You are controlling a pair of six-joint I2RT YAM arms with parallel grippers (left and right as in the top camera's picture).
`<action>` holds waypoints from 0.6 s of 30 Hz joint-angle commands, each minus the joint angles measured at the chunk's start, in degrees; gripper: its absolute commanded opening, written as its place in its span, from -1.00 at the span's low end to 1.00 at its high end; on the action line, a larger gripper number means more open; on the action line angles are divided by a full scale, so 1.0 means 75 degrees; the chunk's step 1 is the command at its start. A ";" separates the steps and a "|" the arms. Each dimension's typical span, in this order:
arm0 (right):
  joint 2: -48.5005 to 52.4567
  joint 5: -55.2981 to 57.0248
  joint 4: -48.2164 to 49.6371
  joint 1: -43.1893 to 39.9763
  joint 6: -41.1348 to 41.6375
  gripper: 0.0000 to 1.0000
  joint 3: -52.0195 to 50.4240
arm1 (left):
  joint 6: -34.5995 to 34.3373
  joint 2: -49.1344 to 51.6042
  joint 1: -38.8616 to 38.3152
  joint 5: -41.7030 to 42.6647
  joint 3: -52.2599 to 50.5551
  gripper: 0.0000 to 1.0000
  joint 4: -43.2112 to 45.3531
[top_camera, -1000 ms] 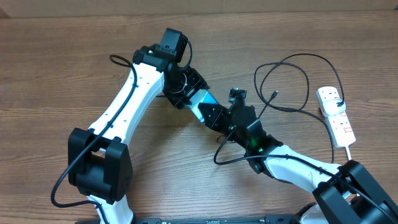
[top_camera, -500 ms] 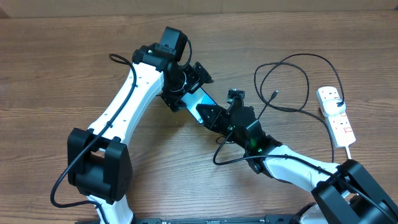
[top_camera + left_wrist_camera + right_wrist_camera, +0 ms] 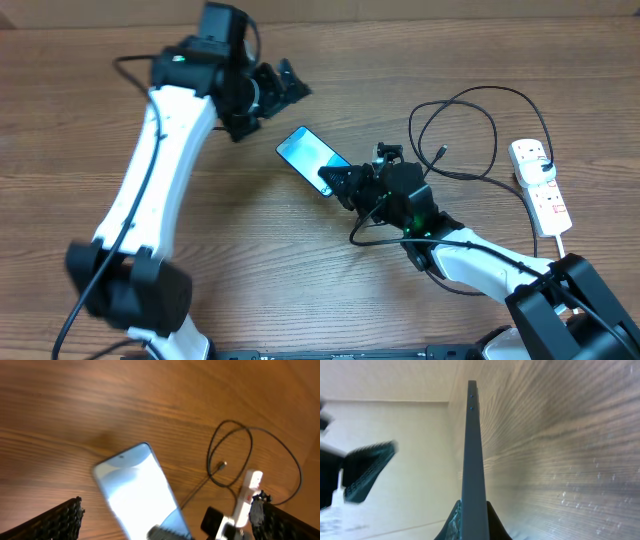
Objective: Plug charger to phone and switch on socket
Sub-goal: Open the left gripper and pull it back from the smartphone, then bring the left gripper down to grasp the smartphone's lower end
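No legible txt on phone point(image 3: 305, 150) or elsewhere

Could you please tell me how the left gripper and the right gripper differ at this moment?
The left gripper is open and holds nothing; the right gripper is shut on the phone. The left gripper hangs apart from the phone, while the right gripper clamps one end of it. Both face the phone.

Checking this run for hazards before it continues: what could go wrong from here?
1. The right gripper clamps the phone at one end only, and the left gripper is open and apart from it; the phone may pivot or slip.
2. The charger lies loose on the table, its connector end beyond the right arm; the left gripper would likely reach across that arm, and the loops could snag.
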 commanded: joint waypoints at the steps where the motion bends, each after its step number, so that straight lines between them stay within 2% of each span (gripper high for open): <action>1: -0.0055 -0.0970 0.0239 -0.0152 0.1314 -0.92 0.0067 | 0.1102 -0.0985 0.0096 -0.1169 0.0294 0.99 -0.0443; 8: -0.0055 -0.1440 0.0935 -0.0160 0.1920 -0.92 0.0067 | 0.1209 -0.2294 0.0131 -0.3372 0.0294 0.99 -0.1929; 12: -0.0055 -0.1434 0.1142 -0.0160 0.1918 -0.92 0.0067 | 0.1209 -0.3188 0.0128 -0.4013 0.0294 1.00 -0.2419; 18: -0.0055 -0.1431 0.1134 -0.0160 0.1909 -0.92 0.0067 | 0.0918 -0.4771 0.0131 -0.4392 0.0216 1.00 -0.2908</action>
